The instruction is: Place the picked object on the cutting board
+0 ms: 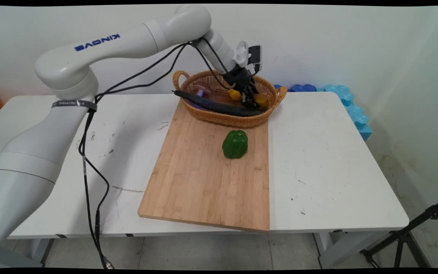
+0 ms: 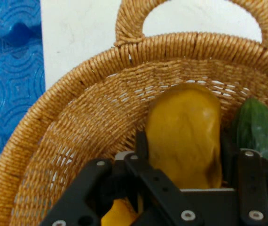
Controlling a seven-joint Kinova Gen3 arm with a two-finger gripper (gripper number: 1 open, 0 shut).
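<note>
The hand (image 1: pixel 250 97) is lowered into the wicker basket (image 1: pixel 219 114) at the far end of the cutting board (image 1: pixel 203 179). Its 2 fingers (image 2: pixel 141 146) are spread around a yellow mango (image 2: pixel 185 136) lying inside. A dark cucumber (image 1: pixel 215 105) rests across the basket. A green pepper (image 1: pixel 235 144) stands on the board, on the tabletop (image 1: pixel 325 160).

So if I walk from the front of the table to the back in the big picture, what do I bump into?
Wooden cutting board → green pepper → dark cucumber across the basket → gripper down among the yellow things in the basket.
</note>
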